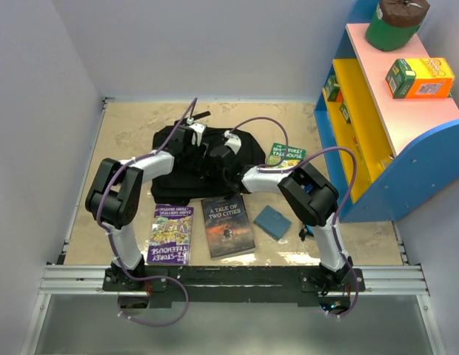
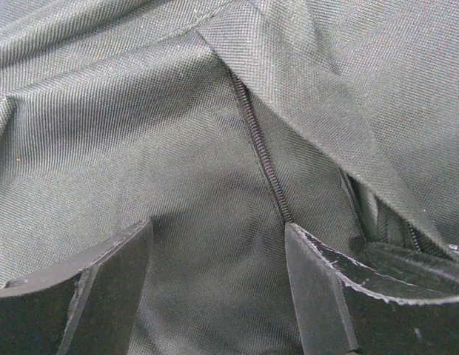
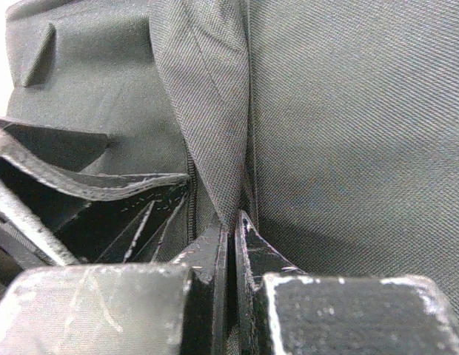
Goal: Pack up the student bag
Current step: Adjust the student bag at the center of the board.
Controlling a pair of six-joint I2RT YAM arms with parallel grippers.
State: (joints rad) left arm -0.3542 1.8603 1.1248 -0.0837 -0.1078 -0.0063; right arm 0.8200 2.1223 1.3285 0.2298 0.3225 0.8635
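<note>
The black student bag (image 1: 178, 164) lies at the middle back of the table. My left gripper (image 1: 191, 142) is open, pressed down over the bag's fabric next to a zipper line (image 2: 260, 151); the fingers (image 2: 326, 296) straddle bare fabric. My right gripper (image 1: 220, 154) is shut on a fold of the bag's fabric (image 3: 215, 111) by the zipper. The other arm's fingers (image 3: 89, 200) show at the left of the right wrist view. Three books lie near the bag: a purple one (image 1: 171, 233), a dark "A Tale of Two Cities" (image 1: 228, 225) and a green one (image 1: 286, 154).
A small blue pencil case (image 1: 273, 222) lies right of the dark book. A blue, yellow and pink shelf unit (image 1: 392, 118) stands at the right with an orange-green box (image 1: 420, 78) and a green cylinder (image 1: 396, 22) on top. White walls enclose the table.
</note>
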